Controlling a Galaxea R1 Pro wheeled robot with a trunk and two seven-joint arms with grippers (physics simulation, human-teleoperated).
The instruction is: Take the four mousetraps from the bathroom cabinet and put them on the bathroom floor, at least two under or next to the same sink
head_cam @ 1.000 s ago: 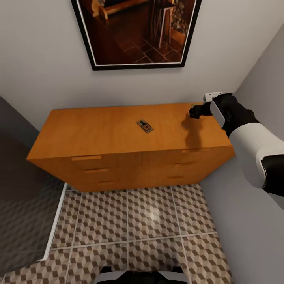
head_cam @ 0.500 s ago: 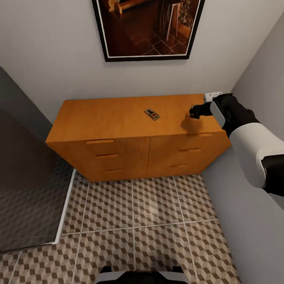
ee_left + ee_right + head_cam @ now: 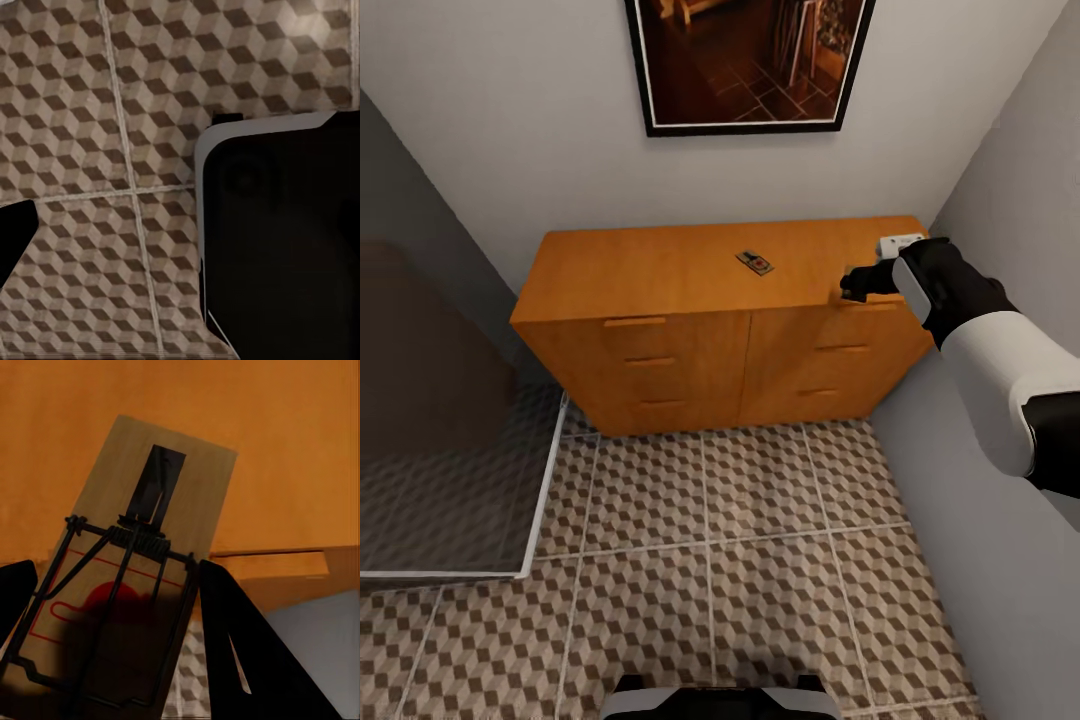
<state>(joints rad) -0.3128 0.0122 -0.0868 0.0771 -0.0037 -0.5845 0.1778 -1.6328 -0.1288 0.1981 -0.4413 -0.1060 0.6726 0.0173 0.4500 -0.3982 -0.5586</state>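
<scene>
We see the bathroom floor nearest, its cube-pattern tiles running up to the cabinet. In the left wrist view the same tiles lie below a dark robot body part; we cannot tell whether the left gripper is open or closed. The right gripper hangs at the cabinet's front top edge, near its right end. In the right wrist view its 2 fingers are clamped on 1 held mousetrap, board tilted, with drawer handles beyond. A 2nd mousetrap lies flat on the cabinet top, well apart, left of the gripper. Farther back, a framed picture hangs on the wall.
</scene>
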